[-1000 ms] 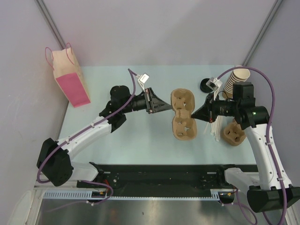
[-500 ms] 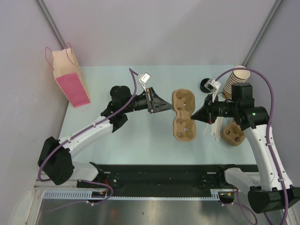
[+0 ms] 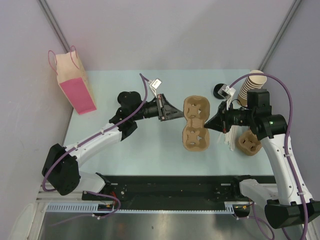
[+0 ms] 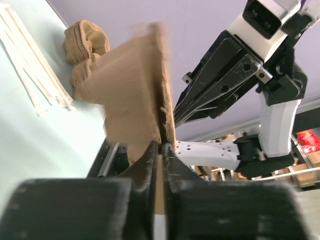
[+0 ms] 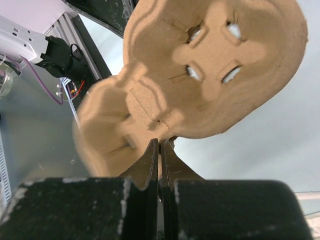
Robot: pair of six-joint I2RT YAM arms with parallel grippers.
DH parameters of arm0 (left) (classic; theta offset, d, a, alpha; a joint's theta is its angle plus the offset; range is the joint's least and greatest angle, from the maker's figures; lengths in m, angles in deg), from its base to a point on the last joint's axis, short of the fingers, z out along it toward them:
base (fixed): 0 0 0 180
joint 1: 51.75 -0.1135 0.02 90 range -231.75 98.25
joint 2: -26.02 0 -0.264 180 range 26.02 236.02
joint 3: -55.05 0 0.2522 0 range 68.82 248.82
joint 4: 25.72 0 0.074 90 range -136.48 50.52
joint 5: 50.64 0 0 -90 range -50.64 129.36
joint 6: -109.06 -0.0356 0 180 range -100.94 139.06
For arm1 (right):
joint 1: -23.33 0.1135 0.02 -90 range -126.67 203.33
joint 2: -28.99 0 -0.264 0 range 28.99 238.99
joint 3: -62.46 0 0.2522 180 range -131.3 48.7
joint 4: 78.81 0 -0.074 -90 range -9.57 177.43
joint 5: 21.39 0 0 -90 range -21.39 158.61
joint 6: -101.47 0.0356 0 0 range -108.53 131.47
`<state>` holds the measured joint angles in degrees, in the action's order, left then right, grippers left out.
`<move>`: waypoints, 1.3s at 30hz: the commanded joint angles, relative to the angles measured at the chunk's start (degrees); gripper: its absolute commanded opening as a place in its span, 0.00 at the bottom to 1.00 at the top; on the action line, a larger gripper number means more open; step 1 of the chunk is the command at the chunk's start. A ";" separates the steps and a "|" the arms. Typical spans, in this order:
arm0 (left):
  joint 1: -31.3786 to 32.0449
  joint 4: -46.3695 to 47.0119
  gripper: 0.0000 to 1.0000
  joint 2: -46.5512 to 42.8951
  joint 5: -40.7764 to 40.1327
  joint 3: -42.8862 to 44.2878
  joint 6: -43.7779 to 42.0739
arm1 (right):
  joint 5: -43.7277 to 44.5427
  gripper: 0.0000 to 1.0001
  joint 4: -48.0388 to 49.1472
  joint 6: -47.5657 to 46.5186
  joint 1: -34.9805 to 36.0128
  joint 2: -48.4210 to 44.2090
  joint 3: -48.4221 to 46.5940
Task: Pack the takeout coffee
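Top view, centre of frame: brown cup carrier (image 3: 195,125) held between both arms. Left tool (image 3: 181,115) closed on its left edge, right tool (image 3: 207,123) closed on its right edge, both pinching near the carrier's narrow waist.

Left wrist view: fingers (image 4: 150,160) clamped on the thin carrier edge, carrier (image 4: 132,85) seen nearly edge-on and blurred. Right wrist view: fingers (image 5: 149,157) pressed together on the carrier rim (image 5: 200,75), cup holes facing the lens.

Black cup (image 3: 219,91) lid: upper right of the top view, lying flat on the surface (image 3: 150,145), partly behind a white tag on the right arm's cable. Just left of the stack of cups (image 3: 251,84). Neither tool touches it.

Lower right: second carrier (image 3: 248,141) on the surface, white strips (image 3: 230,137) beside it. Pink-and-tan bag (image 3: 75,85) stands upright at upper left, well apart from the rest.
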<state>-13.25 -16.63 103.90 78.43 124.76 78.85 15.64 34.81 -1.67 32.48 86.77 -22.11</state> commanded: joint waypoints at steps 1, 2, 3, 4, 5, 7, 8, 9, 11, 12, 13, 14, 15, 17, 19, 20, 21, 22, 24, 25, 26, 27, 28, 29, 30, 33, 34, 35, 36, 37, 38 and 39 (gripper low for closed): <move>0.35 0.01 0.00 -0.19 -0.49 1.36 -0.11 | -2.05 0.00 1.64 0.23 0.35 -1.35 -0.12; 0.35 -0.17 0.00 -0.28 -0.57 1.19 -0.29 | -2.22 0.00 1.91 1.01 0.00 -1.27 -0.04; 0.35 -0.52 0.00 -0.45 -0.49 1.10 -0.98 | -2.40 0.00 2.17 1.45 -0.27 -1.27 -0.12; 0.26 -2.18 0.00 -0.46 -0.66 1.10 -1.43 | -2.84 0.00 2.87 2.07 -0.44 -1.27 -0.12; 0.26 -3.15 0.00 -0.54 -0.92 1.01 -2.04 | -3.10 0.00 3.40 3.20 -0.97 -1.35 -0.12; 0.08 -6.48 0.00 -0.72 -1.54 0.75 -4.06 | -3.98 0.00 4.88 4.53 -1.24 -1.70 -0.04; 0.00 -7.11 0.00 -0.89 -2.06 0.14 -4.50 | -4.33 0.00 5.33 5.23 -1.41 -1.88 -0.03; -0.27 -8.16 0.00 -0.89 -2.59 -0.04 -5.64 | -4.68 0.00 5.86 6.89 -1.59 -2.14 -0.03; -0.71 -11.85 0.00 -1.16 -3.64 -0.22 -6.96 | -5.82 0.00 7.79 8.83 -1.76 -2.58 -0.12; -1.14 -12.91 0.00 -1.16 -4.43 -0.39 -7.49 | -6.52 0.00 8.41 10.32 -1.76 -2.76 -0.12; -1.41 -12.92 0.00 -1.25 -4.44 -0.66 -7.41 | -6.79 0.00 9.37 11.03 -1.76 -3.02 -0.12; -1.67 -13.62 0.00 -1.25 -4.79 -0.31 -8.36 | -6.97 0.00 9.55 11.65 -1.68 -3.11 -0.04; -1.67 -15.19 0.00 -1.25 -5.58 0.04 -8.81 | -7.15 0.00 10.16 12.52 -1.76 -3.20 -0.12; -1.67 -15.20 0.00 -1.07 -5.58 0.48 -8.82 | -7.32 0.00 10.43 12.88 -1.76 -2.94 -0.03; -1.67 -15.03 0.00 -0.90 -5.32 0.66 -8.73 | -7.06 0.00 10.52 12.88 -1.76 -2.76 -0.12; -1.76 -15.20 0.00 -0.90 -5.32 0.75 -8.81 | -6.88 0.00 10.69 12.88 -1.85 -2.76 -0.12; -1.94 -15.47 0.00 -0.90 -5.32 0.66 -8.81 | -6.71 0.00 10.78 12.88 -1.94 -2.67 -0.12; -2.11 -15.73 0.00 -0.90 -4.97 0.48 -8.81 | -6.53 0.00 10.44 12.88 -2.72 -2.85 -0.12; -3.16 -16.95 0.00 -1.50 -4.88 -0.04 -9.69 | -4.79 0.00 6.77 10.79 -3.87 -2.76 -0.65; -3.69 -17.31 0.00 -1.77 -4.62 -0.39 -9.95 | -3.38 0.00 5.09 9.38 -5.35 -2.67 -1.00; -4.83 -17.75 0.00 -2.03 -4.53 -1.09 -10.91 | -1.63 0.00 3.77 7.71 -6.59 -2.76 -1.52; -5.45 -18.62 0.00 -2.56 -4.27 -1.45 -11.18 | 0.30 0.00 0.88 6.57 -8.08 -2.76 -1.79; -5.98 -18.63 0.00 -3.00 -3.57 -2.06 -11.45 | 0.93 0.00 -0.63 5.77 -12.70 -2.85 -2.05; -6.76 -18.55 0.00 -3.44 -2.95 -3.20 -11.97 | 1.37 0.00 -2.12 3.94 -15.01 -3.11 -2.23; -7.12 -18.72 0.00 -3.79 -2.69 -3.64 -12.33 | 1.99 0.00 -5.96 2.18 -17.30 -3.20 -2.32; -7.82 -18.63 0.00 -5.46 -1.72 -4.88 -13.82 | 3.75 0.00 -15.71 -7.92 -28.62 -2.50 -2.41; -8.00 -18.37 0.00 -5.81 -1.19 -5.14 -14.00 | 3.58 0.00 -18.28 -11.69 -31.79 -1.89 -2.41; -8.18 -17.93 0.00 -5.82 -0.06 -5.14 -14.35 | 3.75 0.00 -21.18 -16.95 -38.35 -1.36 -2.76; -8.18 -17.84 0.00 -5.90 0.48 -5.06 -14.61 | 3.66 0.00 -23.12 -20.91 -41.46 0.74 -3.19; -8.18 -17.75 0.00 -5.90 0.92 -4.88 -14.87 | 3.40 0.00 -25.49 -24.17 -44.27 2.24 -3.37; -8.18 -17.41 0.00 -5.90 1.79 -4.79 -15.05 | 3.40 0.00 -29.08 -26.90 -49.87 3.90 -3.55; -8.18 -17.58 0.00 -6.08 1.97 -4.53 -15.31 | 3.57 0.00 -30.51 -31.89 -52.28 7.75 -3.90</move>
<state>-21.14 -36.17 100.25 76.52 119.69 66.35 18.44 18.35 -14.35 -9.51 87.38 -23.07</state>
